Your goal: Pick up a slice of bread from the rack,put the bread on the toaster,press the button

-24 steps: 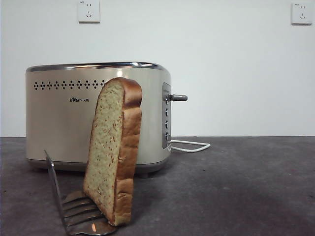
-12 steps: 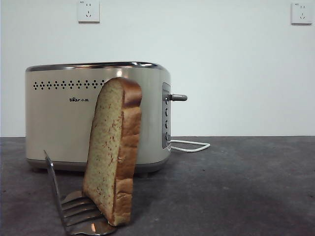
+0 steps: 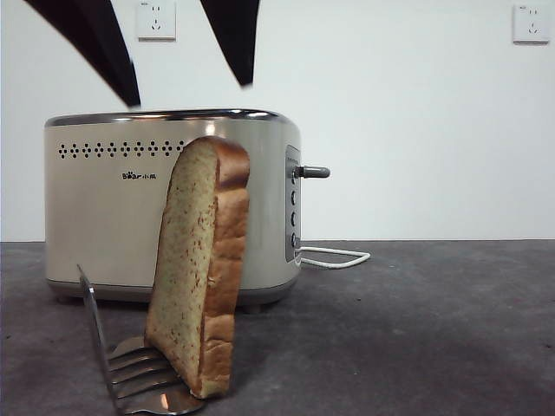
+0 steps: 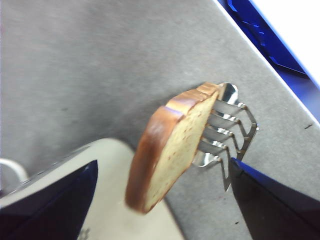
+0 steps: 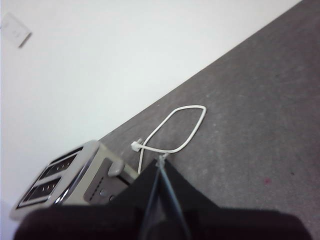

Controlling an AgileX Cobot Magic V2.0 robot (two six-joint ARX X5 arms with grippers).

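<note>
Left pincer (image 3: 186, 65) hangs high above the toaster (image 3: 113, 208), its two black jaws spread wide and holding nothing; below it the shiny rack (image 3: 139, 373) sits on the grey counter (image 3: 416, 329) in front of the toaster; the slice of bread (image 3: 199, 269) stands upright in the rack, leaning a little; further right the grey button (image 3: 314, 172) sticks out from the toaster's end, and a white cord (image 3: 338, 256) lies behind; right pincer (image 5: 161, 162) waits off to the side, jaws pressed together.
</note>
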